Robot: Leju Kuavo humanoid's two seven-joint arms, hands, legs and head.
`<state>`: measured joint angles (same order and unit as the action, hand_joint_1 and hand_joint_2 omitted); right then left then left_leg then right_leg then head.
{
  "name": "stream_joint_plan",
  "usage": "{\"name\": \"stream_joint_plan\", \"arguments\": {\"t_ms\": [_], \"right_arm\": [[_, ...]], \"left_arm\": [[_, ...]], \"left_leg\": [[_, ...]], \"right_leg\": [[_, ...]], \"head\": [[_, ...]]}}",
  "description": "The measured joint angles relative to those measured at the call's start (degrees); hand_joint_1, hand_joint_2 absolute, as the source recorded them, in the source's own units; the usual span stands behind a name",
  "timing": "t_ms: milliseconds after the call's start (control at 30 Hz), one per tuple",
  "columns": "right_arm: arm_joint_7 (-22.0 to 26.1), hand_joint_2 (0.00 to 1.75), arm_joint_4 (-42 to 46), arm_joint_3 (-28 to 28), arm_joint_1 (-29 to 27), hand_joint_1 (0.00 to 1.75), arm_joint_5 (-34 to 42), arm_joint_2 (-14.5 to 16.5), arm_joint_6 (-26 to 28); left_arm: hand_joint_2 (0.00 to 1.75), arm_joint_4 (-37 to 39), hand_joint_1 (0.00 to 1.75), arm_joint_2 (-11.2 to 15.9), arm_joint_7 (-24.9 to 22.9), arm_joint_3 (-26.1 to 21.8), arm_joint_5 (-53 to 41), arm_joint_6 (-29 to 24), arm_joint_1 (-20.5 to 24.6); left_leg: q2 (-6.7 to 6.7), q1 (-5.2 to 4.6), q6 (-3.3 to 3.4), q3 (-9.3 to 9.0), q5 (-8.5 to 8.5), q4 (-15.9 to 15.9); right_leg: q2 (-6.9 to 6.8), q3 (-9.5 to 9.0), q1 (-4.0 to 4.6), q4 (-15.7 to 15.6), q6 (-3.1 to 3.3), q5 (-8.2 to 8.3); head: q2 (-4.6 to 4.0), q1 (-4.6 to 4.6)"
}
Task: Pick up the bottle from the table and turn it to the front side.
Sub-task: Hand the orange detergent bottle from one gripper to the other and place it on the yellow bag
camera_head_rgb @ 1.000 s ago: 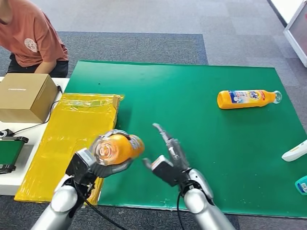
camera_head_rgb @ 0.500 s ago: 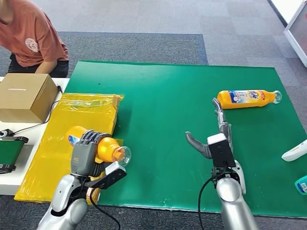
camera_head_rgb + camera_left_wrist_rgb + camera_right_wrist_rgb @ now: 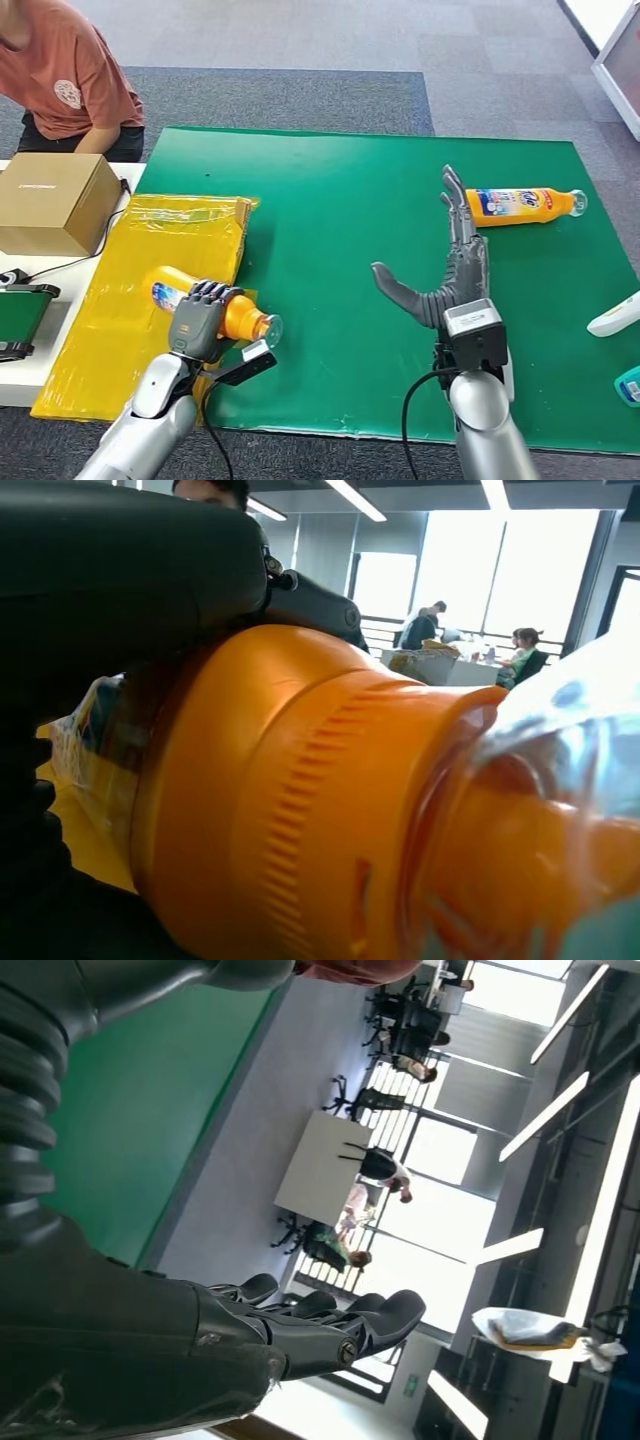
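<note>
My left hand (image 3: 198,320) grips an orange bottle (image 3: 235,314) with a clear cap, held lying over the yellow sheet's near right corner, cap toward the green mat. The left wrist view shows that bottle (image 3: 302,800) close up under dark fingers (image 3: 128,570). A second orange bottle (image 3: 521,205) with a blue and white label lies on its side at the far right of the green mat (image 3: 340,220). My right hand (image 3: 453,270) is raised over the mat with fingers spread and thumb out, its fingertips just left of that bottle, holding nothing. The right wrist view shows its fingers (image 3: 324,1325) stretched out.
A yellow plastic sheet (image 3: 143,270) covers the table left of the mat. A cardboard box (image 3: 53,200) and a person in an orange shirt (image 3: 60,80) are at the far left. A white object (image 3: 615,315) and a teal item (image 3: 629,385) lie at the right edge.
My right hand has swung away from the left hand and reached forward toward the far bottle. My left hand has turned its bottle and lowered it over the yellow sheet.
</note>
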<state>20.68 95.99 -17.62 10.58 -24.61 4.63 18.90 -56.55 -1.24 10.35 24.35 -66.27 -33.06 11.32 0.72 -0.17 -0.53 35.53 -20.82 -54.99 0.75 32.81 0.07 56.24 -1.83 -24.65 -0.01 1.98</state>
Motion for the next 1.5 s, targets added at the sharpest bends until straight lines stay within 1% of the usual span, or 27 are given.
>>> {"name": "stream_joint_plan", "arguments": {"t_ms": [33, 167, 300, 467, 600, 800, 967, 1033, 1100, 1233, 1300, 1400, 1500], "right_arm": [[0.1, 1.75, 0.6, -0.4, 0.0, 0.0, 0.0, 0.0, 0.0], [0.4, 1.75, 2.1, -1.3, -0.3, 0.0, 0.0, 0.0, 0.1], [0.4, 1.75, 3.5, -1.8, -1.1, 0.0, 0.3, -0.1, 0.6], [0.4, 1.75, 4.0, -1.7, -1.8, 0.0, 0.5, -0.2, 0.7], [0.4, 1.75, 4.3, -1.7, -2.3, 0.0, 0.5, -0.3, 0.8], [0.5, 1.75, 4.6, -1.7, -3.1, 0.0, 0.3, -0.3, 1.0], [0.5, 1.75, 4.8, -1.6, -3.9, 0.0, 0.2, -0.4, 1.3], [0.5, 1.75, 4.9, -1.6, -4.0, 0.0, 0.2, -0.4, 1.3], [0.5, 1.75, 5.1, -1.6, -4.0, 0.0, 0.3, -0.4, 1.0], [0.4, 1.75, 5.8, -1.5, -3.7, 0.0, 0.5, -0.4, -1.0], [0.3, 1.75, 6.1, -1.5, -3.5, 0.0, 0.4, -0.4, -1.7], [0.2, 1.75, 6.3, -1.5, -3.3, 0.0, 0.2, -0.4, -2.3], [0.1, 1.75, 6.4, -1.5, -3.1, 0.0, 0.0, -0.4, -2.3]], "left_arm": [[1.75, 0.7, 0.0, -0.1, 0.0, 0.0, -0.1, -0.1, 0.4], [1.75, 2.3, 0.0, -0.5, -0.4, -0.2, -0.2, 0.2, 0.8], [1.75, 2.4, 0.0, -0.7, -0.5, -0.5, 1.1, 1.7, 0.7], [1.75, 1.2, 0.0, -1.0, 1.1, -2.0, 6.5, 3.9, 0.4], [1.75, 0.4, 0.0, -1.2, 2.5, -3.4, 9.6, 4.5, 0.1], [1.75, -3.0, 0.0, -1.9, 4.9, -5.9, 14.8, 4.8, -2.1], [1.75, -6.1, 0.0, -2.3, 4.9, -7.4, 15.8, 5.1, -4.1], [1.75, -6.5, 0.0, -2.3, 4.1, -7.6, 14.9, 6.1, -4.4], [1.75, -6.5, 0.0, -2.2, 1.7, -7.5, 11.7, 8.1, -4.2], [1.75, -3.8, 0.0, -0.9, -8.2, -5.1, -2.8, 13.8, -1.8], [1.75, -1.6, 0.0, -0.5, -11.7, -3.8, -8.0, 14.8, -0.1], [1.75, 1.5, 0.0, -0.5, -14.0, -2.6, -11.5, 14.4, 2.2], [1.75, 3.1, 0.0, -0.6, -14.1, -2.3, -12.2, 13.7, 3.2]], "left_leg": [[0.0, 0.0, -0.01, -0.03, 0.01, 0.0], [0.0, 0.01, -0.06, -0.08, 0.05, 0.0], [0.0, 0.01, -0.04, -0.09, 0.08, 0.0], [0.0, 0.0, -0.05, -0.17, 0.07, 0.0], [0.0, 0.0, -0.07, -0.26, 0.06, 0.0], [0.0, 0.0, -0.11, -0.32, 0.08, 0.0], [-0.01, 0.0, -0.11, -0.33, 0.09, 0.0], [0.0, 0.0, -0.12, -0.33, 0.09, 0.0], [0.0, 0.0, -0.12, -0.34, 0.09, 0.0], [0.0, 0.0, -0.15, -0.4, 0.09, 0.0], [0.01, 0.0, -0.18, -0.48, 0.09, 0.0], [0.02, 0.0, -0.18, -0.65, 0.1, 0.1], [0.02, 0.0, -0.19, -0.8, 0.1, 0.1]], "right_leg": [[0.0, -0.02, 0.0, 0.0, 0.01, 0.01], [0.01, -0.03, 0.01, 0.0, 0.05, 0.04], [0.0, -0.06, 0.01, 0.1, 0.05, 0.05], [0.01, -0.15, 0.01, 0.1, 0.05, 0.05], [0.01, -0.19, 0.01, 0.1, 0.06, 0.04], [0.01, -0.2, 0.01, 0.2, 0.09, 0.03], [0.01, -0.2, 0.01, 0.2, 0.1, 0.03], [0.01, -0.2, 0.01, 0.2, 0.1, 0.03], [0.01, -0.21, 0.01, 0.2, 0.1, 0.03], [0.02, -0.24, 0.01, 0.2, 0.14, 0.06], [0.02, -0.29, 0.01, 0.3, 0.17, 0.07], [0.0, -0.49, 0.01, 0.3, 0.18, 0.03], [0.0, -0.63, 0.01, 0.3, 0.21, 0.01]], "head": [[-0.01, 0.01], [0.0, 0.01], [-0.01, 0.0], [0.0, 0.0], [0.0, 0.01], [0.0, 0.01], [0.0, 0.01], [0.0, 0.0], [0.0, 0.0], [0.0, 0.01], [0.0, 0.01], [0.0, 0.01], [0.0, 0.01]]}}
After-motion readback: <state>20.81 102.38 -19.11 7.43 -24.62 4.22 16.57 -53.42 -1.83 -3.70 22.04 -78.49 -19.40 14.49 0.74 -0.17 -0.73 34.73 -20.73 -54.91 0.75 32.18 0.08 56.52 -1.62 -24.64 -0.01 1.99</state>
